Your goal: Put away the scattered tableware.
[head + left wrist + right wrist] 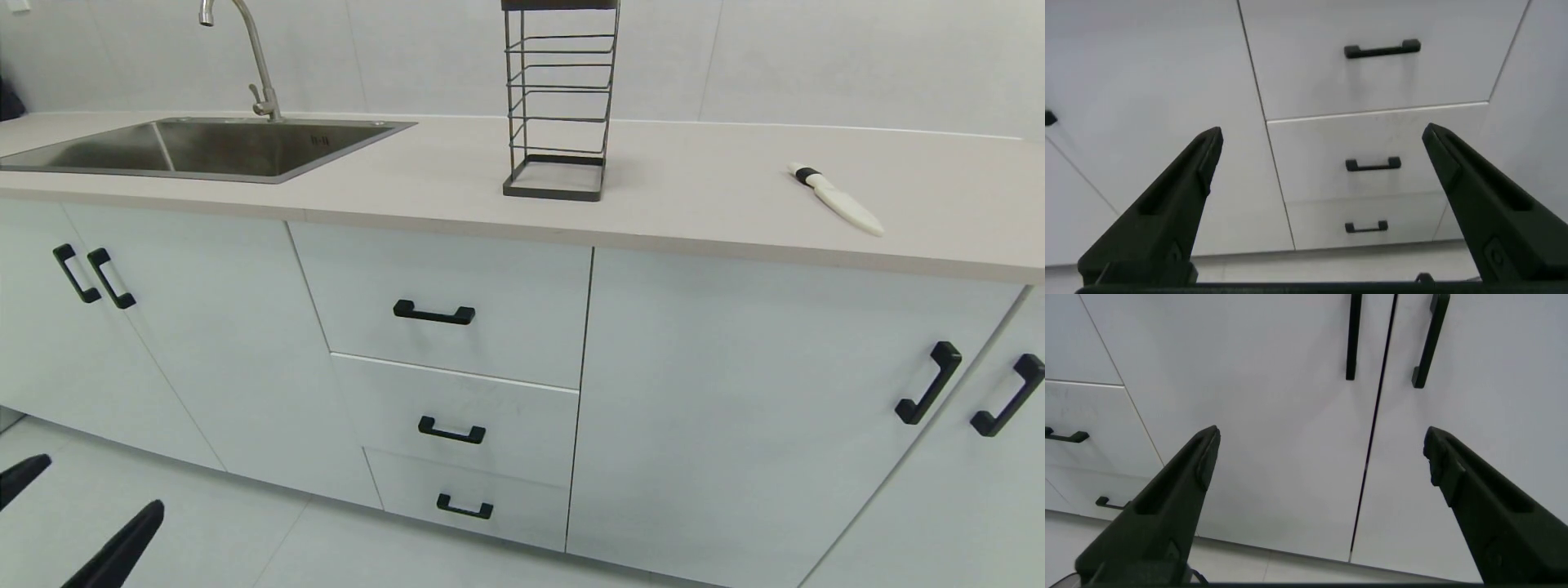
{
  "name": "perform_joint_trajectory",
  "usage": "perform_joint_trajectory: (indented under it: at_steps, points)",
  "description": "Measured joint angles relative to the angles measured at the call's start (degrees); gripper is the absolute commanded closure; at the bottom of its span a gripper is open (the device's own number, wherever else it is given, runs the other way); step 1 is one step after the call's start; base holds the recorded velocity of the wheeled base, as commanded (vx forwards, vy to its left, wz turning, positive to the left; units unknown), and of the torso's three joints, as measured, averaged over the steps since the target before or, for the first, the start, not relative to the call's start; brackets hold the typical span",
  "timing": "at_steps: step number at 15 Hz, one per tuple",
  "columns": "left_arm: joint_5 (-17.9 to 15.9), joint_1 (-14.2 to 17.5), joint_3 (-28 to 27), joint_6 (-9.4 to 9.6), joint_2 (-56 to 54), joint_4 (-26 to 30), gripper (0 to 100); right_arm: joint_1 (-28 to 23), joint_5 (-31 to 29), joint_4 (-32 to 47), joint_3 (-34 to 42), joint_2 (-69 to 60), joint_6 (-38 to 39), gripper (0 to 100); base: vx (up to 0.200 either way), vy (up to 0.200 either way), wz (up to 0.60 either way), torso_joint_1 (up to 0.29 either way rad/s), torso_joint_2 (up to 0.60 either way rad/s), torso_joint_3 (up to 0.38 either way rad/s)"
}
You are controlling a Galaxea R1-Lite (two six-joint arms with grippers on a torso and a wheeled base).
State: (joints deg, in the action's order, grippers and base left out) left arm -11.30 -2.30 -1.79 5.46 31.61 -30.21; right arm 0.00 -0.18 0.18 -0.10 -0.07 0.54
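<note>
Reaching up with the left end effector and right end effector, both released, risks nudging the knife, right of the rack, off the tabletop.

Left hand and right hand both hang low, spread wide.
</note>
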Motion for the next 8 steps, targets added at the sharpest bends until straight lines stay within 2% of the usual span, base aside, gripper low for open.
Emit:
perform_joint_trajectory:
  at_steps: [2, 6, 8]
  points:
    - [0.00, 0.71, -0.38, 0.00, -7.58, 8.64, 0, 0.00, 0.00, 0.00, 0.00, 0.00, 0.00, 0, 0.000, 0.000, 0.00, 0.000, 0.00, 0.000]
    - [0.00, 2.33, 1.39, 0.00, -19.05, 19.63, 0, 0.00, 0.00, 0.00, 0.00, 0.00, 0.00, 0, 0.000, 0.000, 0.00, 0.000, 0.00, 0.000]
    - [0.66, 2.40, 1.52, 0.01, -25.42, 28.29, 0, 0.00, 0.00, -0.02, 0.00, 0.00, 0.00, 0, 0.000, 0.000, 0.00, 0.000, 0.00, 0.000]
